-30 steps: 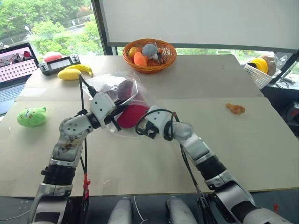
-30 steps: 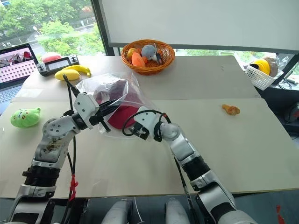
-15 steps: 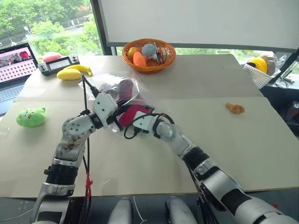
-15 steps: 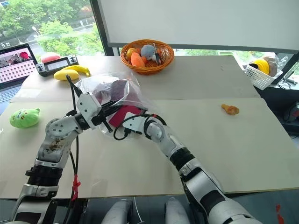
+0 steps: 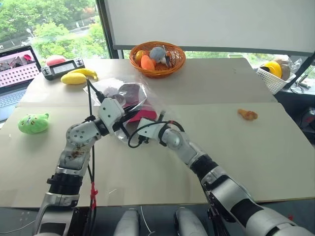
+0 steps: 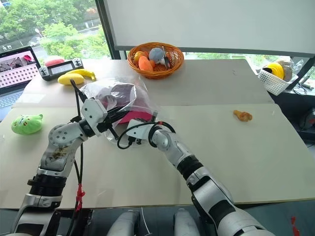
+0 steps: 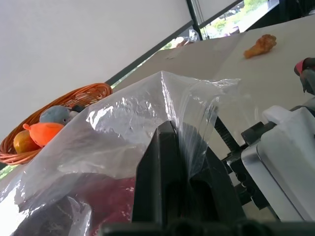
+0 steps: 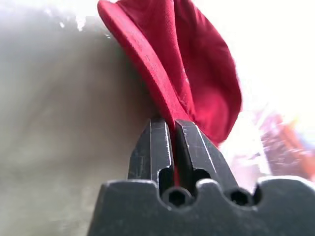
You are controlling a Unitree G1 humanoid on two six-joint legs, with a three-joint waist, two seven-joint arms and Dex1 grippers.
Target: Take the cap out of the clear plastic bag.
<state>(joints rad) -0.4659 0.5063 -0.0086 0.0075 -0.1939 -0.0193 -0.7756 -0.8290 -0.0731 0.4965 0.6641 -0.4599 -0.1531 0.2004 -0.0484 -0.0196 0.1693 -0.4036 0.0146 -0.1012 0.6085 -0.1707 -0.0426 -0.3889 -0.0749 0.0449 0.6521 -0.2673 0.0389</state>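
beige table (image 5: 206, 83) beside windows (image 5: 44, 22)

— What stood behind the table (image 5: 275, 162)?
— A wide window (image 5: 49, 22) with green trees outside (bright daylight), and a white blind (image 5: 211, 22) covering most of it.
— And the tabletop?
— Beige, with a seam across.

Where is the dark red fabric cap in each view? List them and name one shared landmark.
Left eye view: dark red fabric cap, centre-left, inside the clear plastic bag.
Right eye view: centre-left, same bag.
Left wrist view: red patch behind plastic, beside the left gripper.
Right wrist view: brim pinched in the right gripper.
Landmark: orange wicker basket.
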